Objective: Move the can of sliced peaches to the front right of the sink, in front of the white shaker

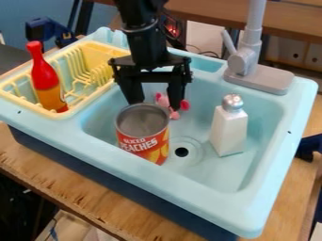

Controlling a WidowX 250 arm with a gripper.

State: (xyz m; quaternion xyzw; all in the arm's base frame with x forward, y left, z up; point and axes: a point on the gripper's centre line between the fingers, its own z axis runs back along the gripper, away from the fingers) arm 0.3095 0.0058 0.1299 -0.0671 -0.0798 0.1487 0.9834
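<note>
hanging over the can [143, 141]'s far side: hand [155, 103] wide, seemingly empty | can upright, steadied by flat base; pink toy [175, 114] behind it | bottle [45, 80] left of can, apparently propped by rack [25, 105]

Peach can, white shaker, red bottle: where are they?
Peach can [149, 147]: camera view, on its label.
White shaker [228, 129]: camera view, on its body.
Red bottle [44, 77]: camera view, on its red part.
</note>
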